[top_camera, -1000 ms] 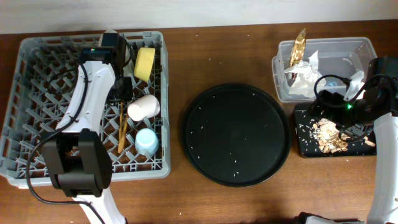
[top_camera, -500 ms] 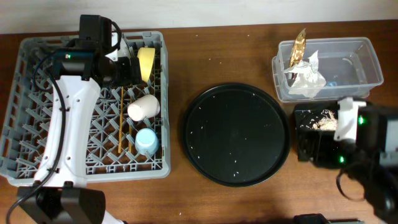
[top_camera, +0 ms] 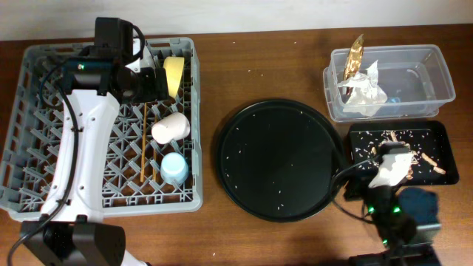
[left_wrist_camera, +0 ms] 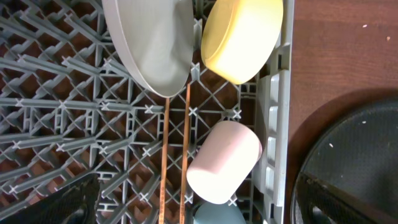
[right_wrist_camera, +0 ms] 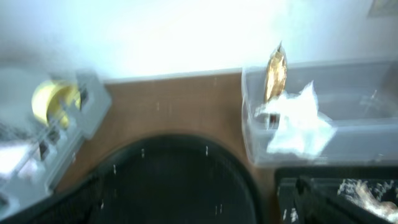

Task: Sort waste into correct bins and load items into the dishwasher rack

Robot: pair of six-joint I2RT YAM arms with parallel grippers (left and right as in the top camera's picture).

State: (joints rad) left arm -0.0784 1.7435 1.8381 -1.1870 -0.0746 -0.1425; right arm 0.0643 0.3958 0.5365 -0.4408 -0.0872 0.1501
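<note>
R gripper (top_camera: 393,157) raised over lower part of tray (top_camera: 431,177), scraps (top_camera: 403,140) left inside; sorting prob. done. L gripper (top_camera: 151,83) & R: open, empty.

Matt grey moulded plastic formed the dishwasher rack (top_camera: 37,89). The chopsticks (left_wrist_camera: 186,143) were bare wood, the plate (left_wrist_camera: 149,43) smooth off-white, the yellow bowl (left_wrist_camera: 242,34) and pink cup (left_wrist_camera: 224,163) softly satin. The table (top_camera: 281,66) showed brown wood grain. The tub (top_camera: 417,77) was clear glossy plastic, the napkins (top_camera: 362,90) crumpled white paper, the wrapper (top_camera: 356,52) crinkled, shiny gold foil.
</note>
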